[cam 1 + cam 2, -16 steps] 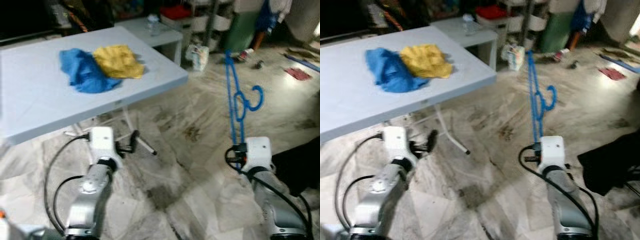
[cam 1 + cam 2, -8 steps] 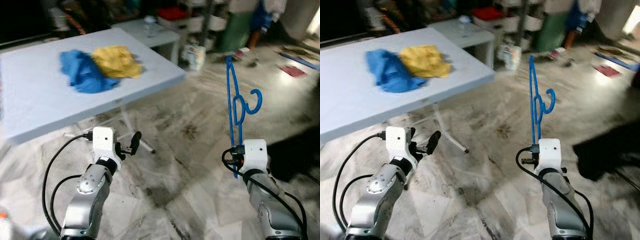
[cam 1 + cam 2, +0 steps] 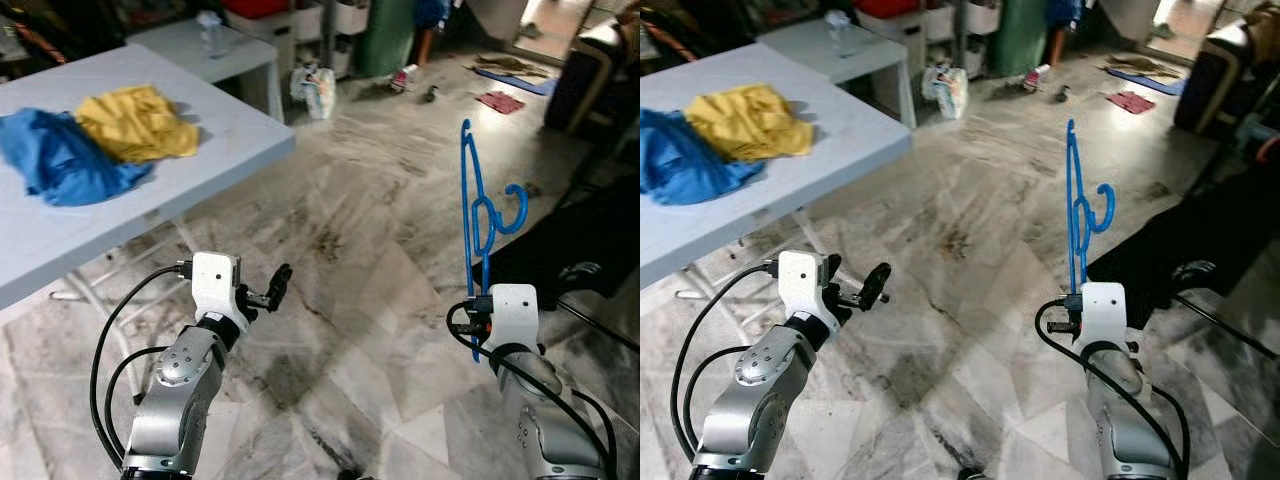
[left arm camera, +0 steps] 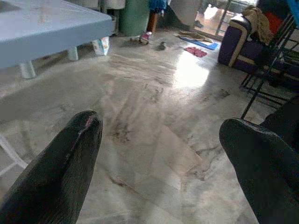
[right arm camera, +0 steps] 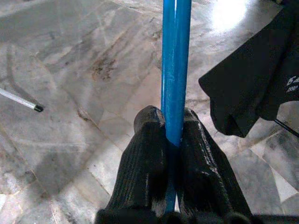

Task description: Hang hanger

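The right gripper (image 5: 173,135) is squeezing the thin blue hanger (image 3: 472,215) tight, far from the table (image 3: 225,125). It looks light, stiff, slippery. The left gripper (image 4: 163,154) is wide open, holding nothing.

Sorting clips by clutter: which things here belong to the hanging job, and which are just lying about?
Job:
- thin blue plastic hanger
- right gripper, clamped on it

Lying about:
- crumpled yellow cloth
- crumpled blue cloth
- pale blue table
- left gripper, open

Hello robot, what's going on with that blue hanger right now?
Right gripper shut on blue hanger, held upright. Left gripper open, empty, out front. Black fabric above floor ahead-right; table to the left.
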Available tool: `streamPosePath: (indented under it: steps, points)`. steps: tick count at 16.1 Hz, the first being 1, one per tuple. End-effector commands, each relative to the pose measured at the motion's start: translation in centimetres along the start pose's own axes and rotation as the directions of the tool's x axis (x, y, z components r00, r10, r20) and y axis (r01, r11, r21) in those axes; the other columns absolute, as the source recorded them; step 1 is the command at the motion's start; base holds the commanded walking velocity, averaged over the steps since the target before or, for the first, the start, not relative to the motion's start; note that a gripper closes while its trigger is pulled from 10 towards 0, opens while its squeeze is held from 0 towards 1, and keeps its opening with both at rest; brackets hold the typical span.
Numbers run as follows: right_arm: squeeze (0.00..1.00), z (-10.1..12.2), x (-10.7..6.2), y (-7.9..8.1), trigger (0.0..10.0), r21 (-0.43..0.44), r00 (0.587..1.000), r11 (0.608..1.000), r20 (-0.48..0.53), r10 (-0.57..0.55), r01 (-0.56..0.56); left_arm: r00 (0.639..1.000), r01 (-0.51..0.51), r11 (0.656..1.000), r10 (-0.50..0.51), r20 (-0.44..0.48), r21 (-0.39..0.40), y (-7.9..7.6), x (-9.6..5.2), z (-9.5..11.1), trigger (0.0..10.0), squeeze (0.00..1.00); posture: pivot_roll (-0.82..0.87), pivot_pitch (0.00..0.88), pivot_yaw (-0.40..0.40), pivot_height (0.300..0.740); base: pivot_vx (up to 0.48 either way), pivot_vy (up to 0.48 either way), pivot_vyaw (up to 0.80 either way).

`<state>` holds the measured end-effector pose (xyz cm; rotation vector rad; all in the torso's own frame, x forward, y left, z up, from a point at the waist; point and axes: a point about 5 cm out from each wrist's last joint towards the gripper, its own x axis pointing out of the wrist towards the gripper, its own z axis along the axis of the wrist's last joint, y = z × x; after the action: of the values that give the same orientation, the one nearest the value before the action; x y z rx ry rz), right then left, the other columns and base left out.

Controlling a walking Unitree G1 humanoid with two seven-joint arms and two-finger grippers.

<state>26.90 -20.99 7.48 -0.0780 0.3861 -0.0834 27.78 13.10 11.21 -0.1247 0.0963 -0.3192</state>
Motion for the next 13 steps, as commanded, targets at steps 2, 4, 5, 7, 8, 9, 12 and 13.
streamPosePath:
  steps: [2,4,5,7,8,9,12,13]
  points:
    - [0.00,-0.26,-0.11,0.04,10.0,-0.009,1.000,1.000,-0.012,-0.008,0.008,1.000,0.013,1.000,-0.013,-0.020,-0.002,0.02,-0.10,-0.26,10.0,0.00,-0.04,0.031,-0.003,0.740,0.000,0.000,-0.80]
    - [0.00,-0.68,-0.18,0.18,10.0,-0.018,1.000,1.000,-0.028,-0.003,0.003,0.999,0.022,1.000,-0.022,-0.031,-0.002,-0.07,-0.19,-0.43,10.0,0.00,-0.04,0.031,-0.003,0.740,0.000,0.000,-0.80]
    - [0.00,-0.78,-0.17,0.17,10.0,-0.019,0.999,1.000,-0.033,-0.004,0.003,0.999,0.032,0.999,-0.032,-0.031,-0.004,-0.18,-0.20,-0.42,10.0,0.00,-0.04,0.032,-0.003,0.740,0.000,0.000,-0.80]
    - [0.00,-0.75,-0.16,0.19,10.0,-0.021,0.999,1.000,-0.033,-0.003,0.002,0.999,0.041,0.999,-0.041,-0.031,-0.004,-0.27,-0.21,-0.41,10.0,0.00,-0.04,0.032,-0.003,0.740,0.264,0.000,-0.40]
    - [0.00,-0.74,-0.12,0.19,10.0,-0.023,0.999,1.000,-0.034,-0.003,0.002,0.998,0.045,0.999,-0.045,-0.033,-0.006,-0.30,-0.22,-0.43,10.0,0.00,-0.04,0.032,-0.003,0.740,0.262,0.000,0.00]
    - [0.00,-0.73,-0.11,0.19,10.0,-0.024,0.999,1.000,-0.033,-0.003,0.002,0.998,0.050,0.999,-0.050,-0.035,-0.006,-0.37,-0.22,-0.45,10.0,0.00,-0.04,0.032,-0.002,0.740,0.262,0.000,0.00]
    - [0.00,-0.70,-0.09,0.27,10.0,-0.028,0.999,1.000,-0.033,-0.001,0.000,0.996,0.081,0.997,-0.081,-0.038,-0.004,-0.75,-0.29,-0.50,10.0,0.00,-0.04,0.032,-0.002,0.740,0.266,0.000,0.00]
    - [0.00,-0.69,-0.09,0.37,10.0,-0.028,0.999,1.000,-0.034,0.001,-0.002,0.995,0.087,0.996,-0.087,-0.041,-0.002,-0.81,-0.32,-0.53,10.0,0.00,-0.04,0.031,-0.002,0.740,0.270,0.000,0.00]
